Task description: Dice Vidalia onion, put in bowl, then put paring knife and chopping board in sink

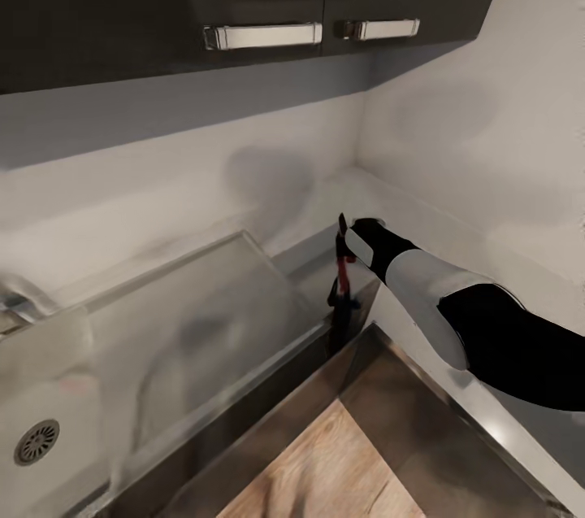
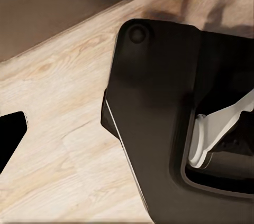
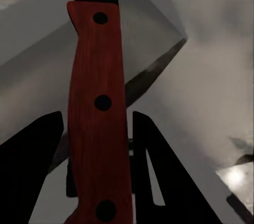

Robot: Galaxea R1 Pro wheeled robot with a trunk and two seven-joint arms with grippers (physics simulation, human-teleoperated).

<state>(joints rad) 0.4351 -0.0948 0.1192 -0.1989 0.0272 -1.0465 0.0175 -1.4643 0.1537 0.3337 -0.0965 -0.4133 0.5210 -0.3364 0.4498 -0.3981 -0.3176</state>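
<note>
The right hand (image 1: 348,274), at the end of a black and white arm, is seen closed on the small paring knife with the dark reddish handle (image 3: 98,123); in the right wrist view the riveted handle is clamped between the two black fingers (image 3: 32,171), and in the head view the knife (image 1: 344,270) is held roughly upright. Just beyond the hand, the grey smooth counter (image 1: 455,233) is seen running into the corner of the pale walls. To the hand's left and lower, the grey steel sink (image 1: 162,339) is spread out, with its flat draining panel nearest the hand and its round drain (image 1: 36,441) farther off. Below the hand, light wooden floor (image 1: 325,469) is visible. In the left wrist view, a black housing is shown over the same wooden floor (image 2: 58,129); whether the left hand is open or closed cannot be told.
</note>
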